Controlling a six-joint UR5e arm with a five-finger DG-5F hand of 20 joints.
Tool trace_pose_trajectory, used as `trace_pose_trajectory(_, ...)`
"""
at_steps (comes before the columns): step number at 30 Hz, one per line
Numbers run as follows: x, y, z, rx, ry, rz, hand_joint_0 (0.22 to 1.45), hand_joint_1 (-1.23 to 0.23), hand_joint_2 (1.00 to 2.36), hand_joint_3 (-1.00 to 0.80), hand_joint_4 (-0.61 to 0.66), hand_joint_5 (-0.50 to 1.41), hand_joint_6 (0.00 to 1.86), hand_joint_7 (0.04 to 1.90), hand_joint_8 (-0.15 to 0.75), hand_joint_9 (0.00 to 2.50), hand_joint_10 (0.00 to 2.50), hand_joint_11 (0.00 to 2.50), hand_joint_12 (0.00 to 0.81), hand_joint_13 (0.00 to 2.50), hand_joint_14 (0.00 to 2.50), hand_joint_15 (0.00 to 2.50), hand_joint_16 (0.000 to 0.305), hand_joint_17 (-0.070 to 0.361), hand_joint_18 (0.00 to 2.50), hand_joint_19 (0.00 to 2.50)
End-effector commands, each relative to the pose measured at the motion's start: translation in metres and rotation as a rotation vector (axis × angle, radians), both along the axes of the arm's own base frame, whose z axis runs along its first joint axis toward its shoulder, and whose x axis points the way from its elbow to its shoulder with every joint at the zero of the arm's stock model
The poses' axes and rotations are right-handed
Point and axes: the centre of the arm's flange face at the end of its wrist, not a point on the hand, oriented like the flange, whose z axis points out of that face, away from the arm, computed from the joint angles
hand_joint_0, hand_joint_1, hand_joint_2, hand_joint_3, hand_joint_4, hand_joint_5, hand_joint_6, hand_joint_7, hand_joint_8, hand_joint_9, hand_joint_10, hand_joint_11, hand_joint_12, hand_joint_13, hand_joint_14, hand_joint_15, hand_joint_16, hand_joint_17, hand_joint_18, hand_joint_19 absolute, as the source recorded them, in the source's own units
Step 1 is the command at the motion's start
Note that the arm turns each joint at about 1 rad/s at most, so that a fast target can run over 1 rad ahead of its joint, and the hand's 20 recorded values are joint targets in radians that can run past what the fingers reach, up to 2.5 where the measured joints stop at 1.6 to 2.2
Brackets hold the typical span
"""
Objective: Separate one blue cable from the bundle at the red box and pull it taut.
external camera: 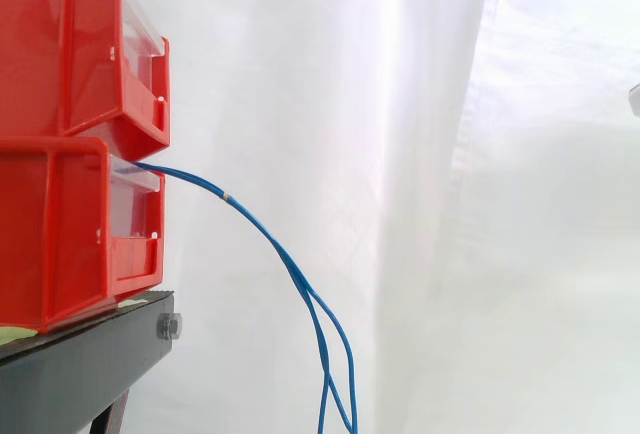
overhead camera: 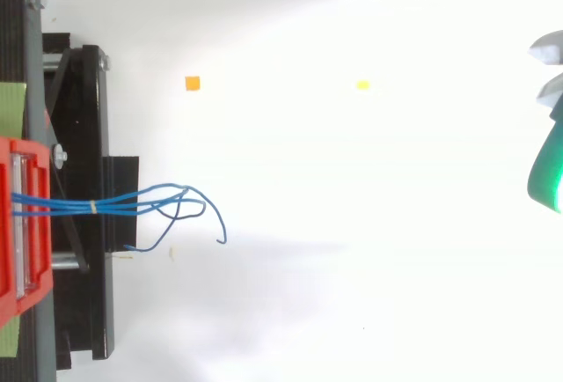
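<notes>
Several thin blue cables [external camera: 285,259] come out of the lower red bin [external camera: 70,234] as a bundle and droop down to the bottom edge. From above, the bundle [overhead camera: 132,203] runs right from the bin [overhead camera: 22,224], held by a pale tie [overhead camera: 93,207], then fans into loose curled ends. My hand [overhead camera: 547,171] sits at the far right edge, well away from the cables, with glowing white and green pads spread apart and nothing between them. A sliver of the hand [external camera: 635,100] also shows in the side view.
A second red bin [external camera: 70,44] is stacked on the lower one, both on a black stand [external camera: 90,354]. An orange marker [overhead camera: 192,83] and a yellow marker [overhead camera: 362,84] lie on the white floor. A white curtain hangs behind.
</notes>
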Motion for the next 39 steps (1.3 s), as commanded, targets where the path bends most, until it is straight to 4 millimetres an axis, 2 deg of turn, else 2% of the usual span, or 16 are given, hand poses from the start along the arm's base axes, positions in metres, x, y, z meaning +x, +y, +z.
trace_pose_trajectory(1, 0.0, -0.001, -0.001, -0.009, 0.002, -0.009, 0.57, -0.53, 1.0, -0.5, 0.28, -0.23, 0.5, 0.77, 0.333, 0.33, 0.01, 0.34, 0.334, 0.01, 0.0, 0.11, 0.048, 0.108, 0.0, 0.33)
trace_pose_trajectory(11, 0.008, -0.006, 0.002, -0.096, -0.043, -0.102, 0.56, -0.53, 1.0, -0.5, 0.28, -0.23, 0.5, 0.77, 0.333, 0.33, 0.01, 0.32, 0.335, 0.02, 0.0, 0.11, 0.048, 0.108, 0.01, 0.33)
trace_pose_trajectory(14, 0.013, -0.006, -0.002, -0.113, -0.052, -0.12, 0.57, -0.53, 1.0, -0.5, 0.28, -0.23, 0.5, 0.77, 0.332, 0.33, 0.01, 0.32, 0.335, 0.02, 0.0, 0.11, 0.048, 0.108, 0.01, 0.33)
trace_pose_trajectory(20, 0.028, -0.003, -0.024, -0.135, -0.033, -0.126, 0.56, -0.53, 1.0, -0.5, 0.28, -0.23, 0.5, 0.77, 0.334, 0.33, 0.01, 0.32, 0.335, 0.02, 0.0, 0.11, 0.048, 0.109, 0.01, 0.34)
trace_pose_trajectory(30, 0.046, 0.003, -0.03, -0.189, -0.092, -0.175, 0.56, -0.53, 1.0, -0.5, 0.28, -0.23, 0.5, 0.77, 0.333, 0.33, 0.01, 0.33, 0.334, 0.01, 0.0, 0.12, 0.048, 0.109, 0.0, 0.33)
trace_pose_trajectory(35, 0.061, 0.007, -0.057, -0.209, -0.068, -0.176, 0.56, -0.53, 1.0, -0.5, 0.28, -0.23, 0.5, 0.77, 0.333, 0.33, 0.01, 0.34, 0.334, 0.01, 0.0, 0.11, 0.048, 0.109, 0.0, 0.33)
trace_pose_trajectory(39, 0.071, 0.01, -0.069, -0.206, -0.082, -0.176, 0.56, -0.53, 1.0, -0.5, 0.28, -0.23, 0.5, 0.77, 0.333, 0.33, 0.01, 0.33, 0.334, 0.01, 0.0, 0.11, 0.048, 0.109, 0.0, 0.33)
